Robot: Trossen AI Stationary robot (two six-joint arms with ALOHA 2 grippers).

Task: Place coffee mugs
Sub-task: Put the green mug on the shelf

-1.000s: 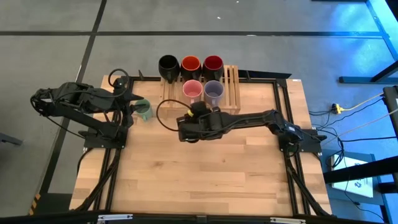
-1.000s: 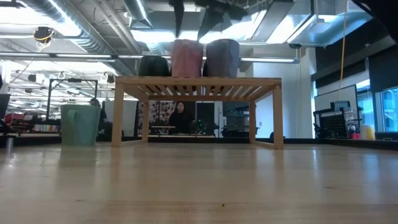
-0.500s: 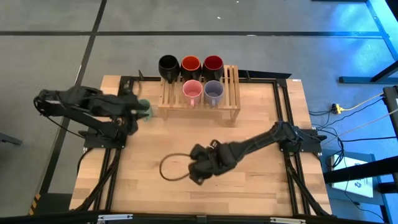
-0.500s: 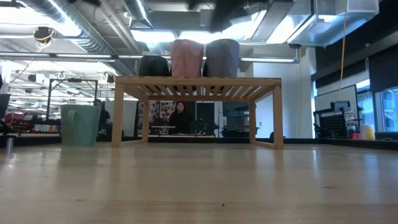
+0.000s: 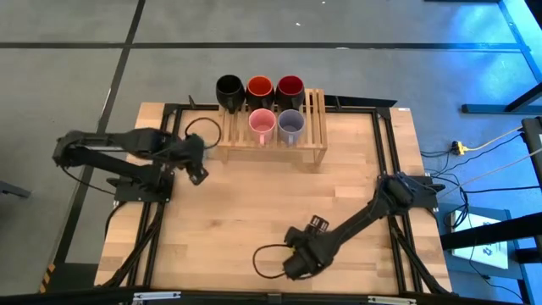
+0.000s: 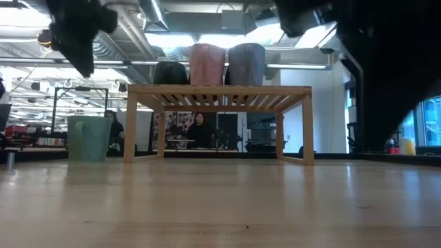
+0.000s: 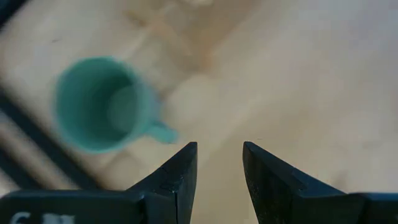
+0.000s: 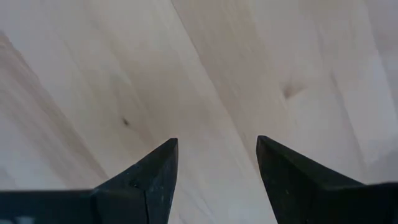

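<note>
Five mugs up on the rack, the green one down on the table, both grippers holding nothing.

The black mug, orange-red mug and dark red mug line the back of the slatted wooden rack, pink mug and lavender-grey mug in front, every one upright and empty. The green mug stands beside the rack, empty too, under the left gripper, fingers parted. The right gripper hangs spread over bare table at the near edge.
</note>
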